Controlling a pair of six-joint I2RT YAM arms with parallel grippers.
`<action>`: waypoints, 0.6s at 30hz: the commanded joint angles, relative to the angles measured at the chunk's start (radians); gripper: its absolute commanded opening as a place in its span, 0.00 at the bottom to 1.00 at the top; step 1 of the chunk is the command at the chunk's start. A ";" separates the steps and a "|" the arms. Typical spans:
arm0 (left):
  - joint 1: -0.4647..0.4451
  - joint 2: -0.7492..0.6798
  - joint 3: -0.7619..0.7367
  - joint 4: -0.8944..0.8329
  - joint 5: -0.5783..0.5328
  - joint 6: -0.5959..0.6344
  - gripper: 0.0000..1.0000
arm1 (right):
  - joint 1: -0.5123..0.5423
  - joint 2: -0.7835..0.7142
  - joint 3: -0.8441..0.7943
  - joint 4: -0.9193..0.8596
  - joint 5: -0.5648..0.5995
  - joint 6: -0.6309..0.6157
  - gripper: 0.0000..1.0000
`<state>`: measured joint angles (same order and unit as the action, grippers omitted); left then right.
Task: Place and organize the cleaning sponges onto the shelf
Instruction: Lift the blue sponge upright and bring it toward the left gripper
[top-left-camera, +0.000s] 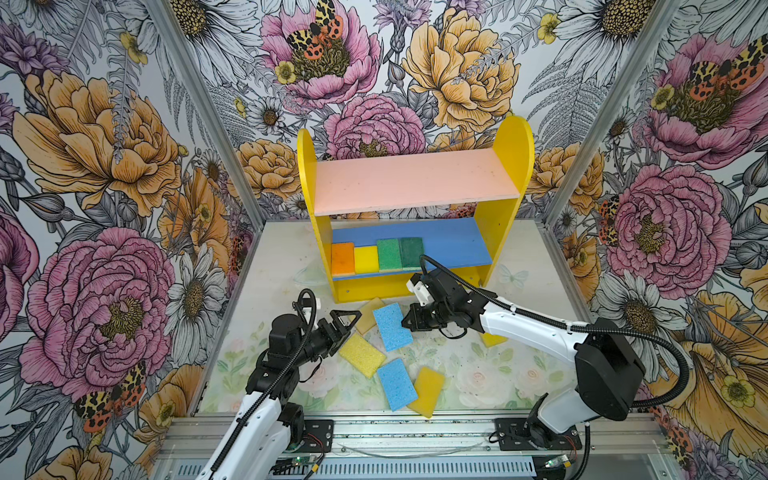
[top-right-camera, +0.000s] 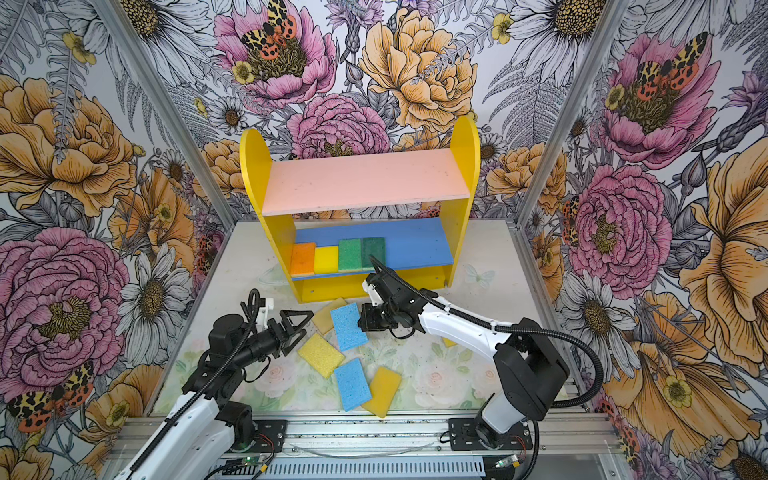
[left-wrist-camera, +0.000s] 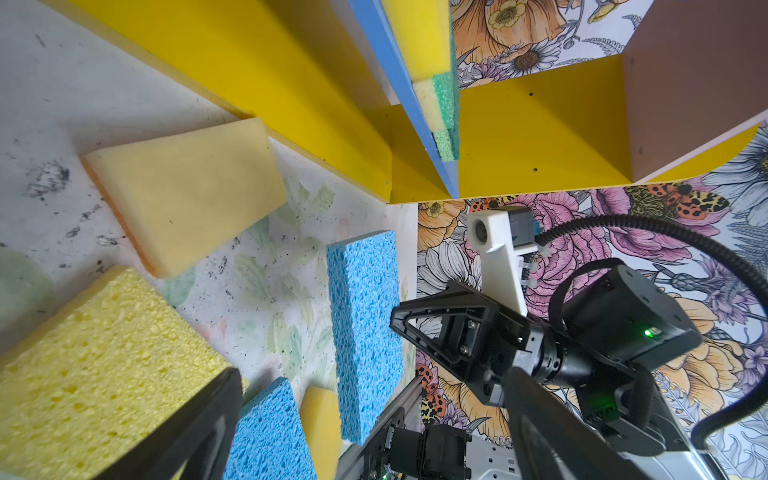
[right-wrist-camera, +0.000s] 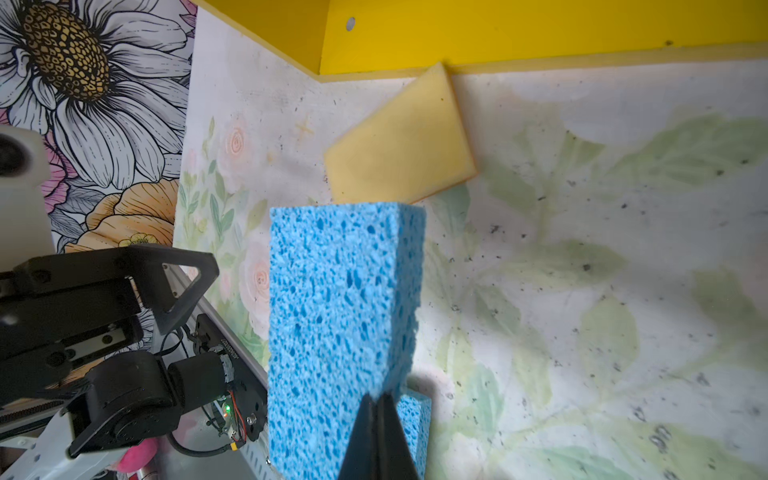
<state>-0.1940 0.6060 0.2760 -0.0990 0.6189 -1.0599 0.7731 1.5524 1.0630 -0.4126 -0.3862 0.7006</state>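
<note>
My right gripper is shut on the right edge of a light blue sponge, which it holds in the air above the mat. My left gripper hangs open just left of it, holding nothing. The shelf stands at the back; its blue lower board holds an orange sponge, a yellow sponge and two green sponges in a row. The pink upper board is bare.
Loose on the mat lie a pale yellow sponge against the shelf's foot, a porous yellow sponge, a second blue sponge and an orange-yellow sponge. Another yellow sponge peeks from under the right arm.
</note>
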 joint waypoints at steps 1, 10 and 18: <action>0.004 0.012 -0.019 0.102 0.030 -0.032 0.99 | 0.010 -0.008 0.028 0.038 -0.016 -0.027 0.00; 0.022 0.048 -0.027 0.205 0.085 -0.052 0.98 | 0.015 -0.004 0.054 0.069 -0.045 -0.015 0.00; 0.106 0.044 -0.030 0.236 0.150 -0.051 0.95 | 0.011 0.020 0.091 0.080 -0.074 -0.023 0.00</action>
<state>-0.1154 0.6548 0.2600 0.0875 0.7200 -1.1049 0.7826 1.5597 1.1179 -0.3592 -0.4423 0.6922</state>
